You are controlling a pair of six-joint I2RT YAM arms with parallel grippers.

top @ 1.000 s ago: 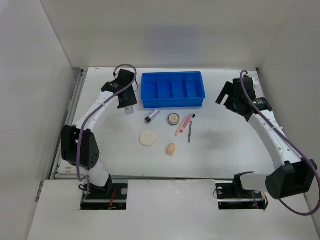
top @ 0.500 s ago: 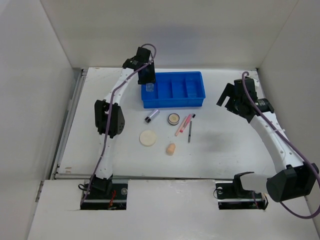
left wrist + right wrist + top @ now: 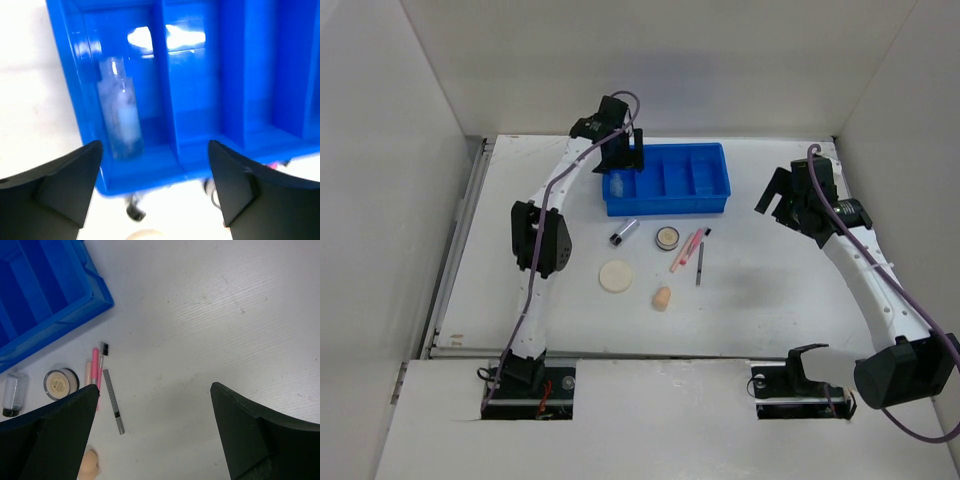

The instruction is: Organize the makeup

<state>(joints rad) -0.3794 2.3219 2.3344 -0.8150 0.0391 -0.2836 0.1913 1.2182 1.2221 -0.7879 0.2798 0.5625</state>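
Note:
The clear bottle [image 3: 120, 117] lies in the leftmost compartment of the blue tray [image 3: 70, 75], also seen from above [image 3: 617, 184]. My left gripper [image 3: 150, 192] is open and empty, just above that compartment [image 3: 623, 160]. On the table in front of the tray lie the silver-black tube [image 3: 623, 232], round compact [image 3: 667, 237], cream puff [image 3: 616, 276], beige sponge [image 3: 662, 298], pink pencils [image 3: 687, 249] and dark pencil [image 3: 700, 263]. My right gripper [image 3: 155, 435] is open and empty, high over bare table to the right of the pencils [image 3: 790, 200].
The blue tray [image 3: 665, 205] stands at the back centre with its other compartments showing only blue. White walls close the table on three sides. The right wrist view shows the tray corner [image 3: 45, 300], tube [image 3: 12, 392], compact [image 3: 61, 382] and sponge [image 3: 90, 465].
My left arm swung from left of the tray to over its left compartment with the clear bottle. The bottle now lies in the compartment, free of the fingers. My right arm barely moved.

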